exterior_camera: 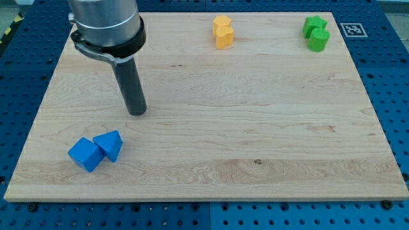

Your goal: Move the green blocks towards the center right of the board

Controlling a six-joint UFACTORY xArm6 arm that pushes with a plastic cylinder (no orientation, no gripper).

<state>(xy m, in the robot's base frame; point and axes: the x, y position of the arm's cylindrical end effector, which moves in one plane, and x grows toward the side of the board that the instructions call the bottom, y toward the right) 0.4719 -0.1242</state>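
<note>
Two green blocks sit touching at the view's top right corner of the wooden board [255,128]: a green star-like block [314,25] and a green cylinder [319,40] just below it. My tip [137,112] rests on the board at the view's left, far from the green blocks and a little above the blue blocks.
A yellow heart-shaped block [223,32] stands at the view's top centre. A blue cube [85,154] and a blue triangular block [109,145] lie touching at the view's bottom left. A printed marker tag [351,29] is beside the board's top right corner.
</note>
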